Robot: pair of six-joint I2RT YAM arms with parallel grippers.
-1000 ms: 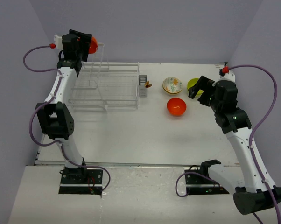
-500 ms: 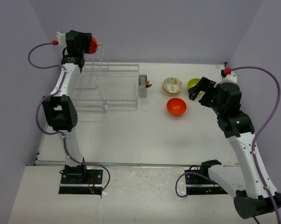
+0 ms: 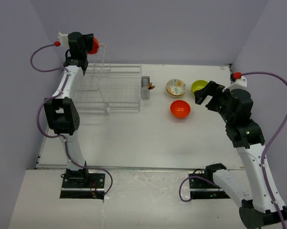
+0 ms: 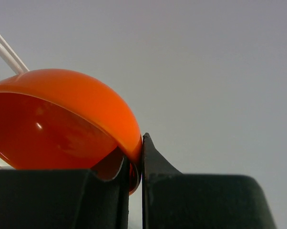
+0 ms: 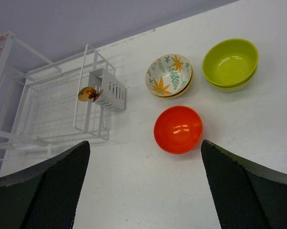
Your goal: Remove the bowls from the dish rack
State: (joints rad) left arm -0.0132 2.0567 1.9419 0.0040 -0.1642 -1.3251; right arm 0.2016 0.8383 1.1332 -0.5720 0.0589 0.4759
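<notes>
One white counter carries one dish rack at its far left. Of two hands, the left hand, up at the rack's tall tier, is clamped on the rim of one orange-red bowl. The right hand hangs spread wide and empty over the counter's right side. Five more bowls sit on the counter right of the rack: a second orange-red bowl, a stack of two lime green bowls and a stack of two flower-patterned bowls. One grey caddy hangs on the rack's right end.
</notes>
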